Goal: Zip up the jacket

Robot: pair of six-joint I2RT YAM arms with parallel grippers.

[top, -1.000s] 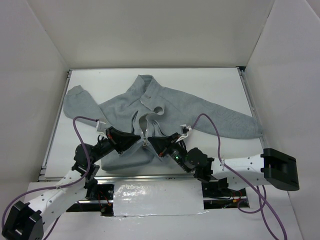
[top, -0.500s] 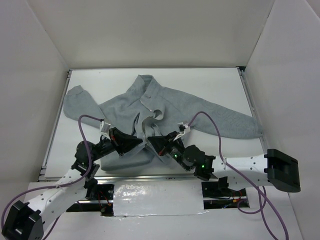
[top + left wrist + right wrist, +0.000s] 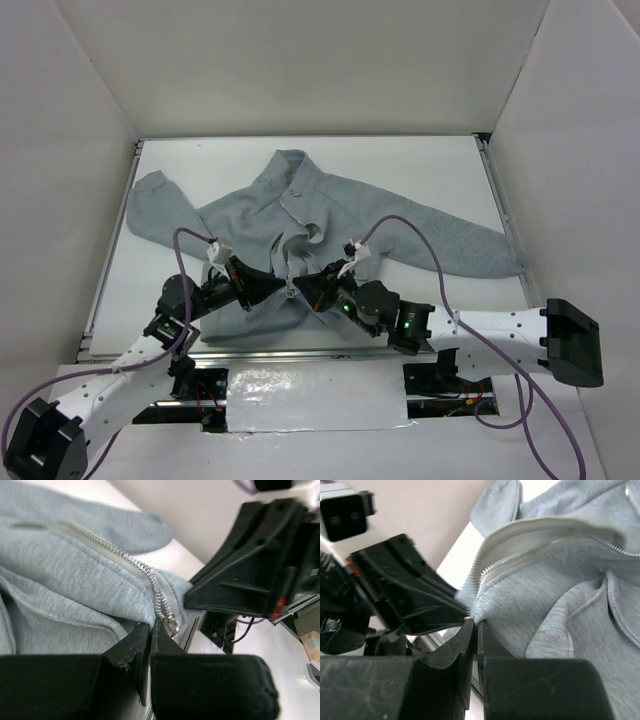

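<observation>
White walls [image 3: 300,70] box in the white counter [image 3: 450,170]. On it, your small light-grey fleece jacket [image 3: 350,210] lies spread, collar toward the far wall, its pale zipper [image 3: 125,558] open. Your left hand [image 3: 283,289] is clenched on the hem by the zipper's bottom end. Your right hand [image 3: 303,288] pinches the facing edge, the two hands nearly touching.

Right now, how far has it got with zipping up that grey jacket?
Barely begun. Done: the jacket lies front up and both grippers sit at its bottom hem. In hand: the right gripper pinches the hem, and the left gripper is shut right at the zipper slider, though a hold on it isn't clear. Left: the zipper teeth gape apart, so the whole run up to the collar remains.
</observation>
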